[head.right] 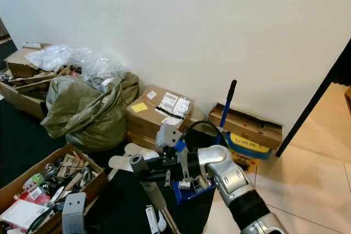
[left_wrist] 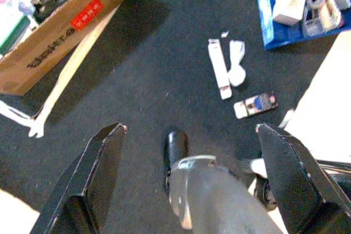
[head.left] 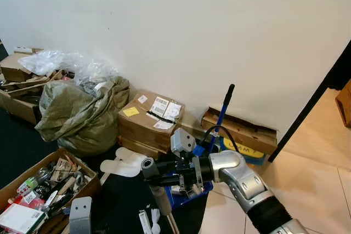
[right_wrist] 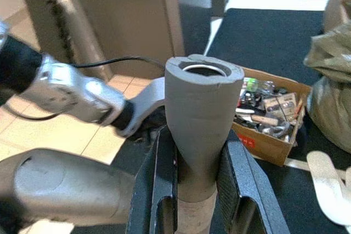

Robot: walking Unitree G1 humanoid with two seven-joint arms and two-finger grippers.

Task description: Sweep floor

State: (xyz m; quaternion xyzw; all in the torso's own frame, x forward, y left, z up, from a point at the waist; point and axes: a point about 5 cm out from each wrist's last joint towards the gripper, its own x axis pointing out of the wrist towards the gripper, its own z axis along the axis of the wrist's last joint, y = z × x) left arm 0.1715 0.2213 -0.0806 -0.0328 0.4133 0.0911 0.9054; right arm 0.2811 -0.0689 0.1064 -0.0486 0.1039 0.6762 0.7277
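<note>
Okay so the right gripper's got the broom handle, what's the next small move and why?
Probably bring the left gripper up onto the grey handle below the right gripper. The right one is clamped near the handle's top end, while the left is open above the dark mat, where white scraps lie. A second grip should steady the sweep.

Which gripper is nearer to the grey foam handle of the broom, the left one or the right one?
Right. The right gripper is shut on the grey foam handle, one finger on each side. The left gripper is open above the dark carpet, with the handle off to the side, untouched.
</note>
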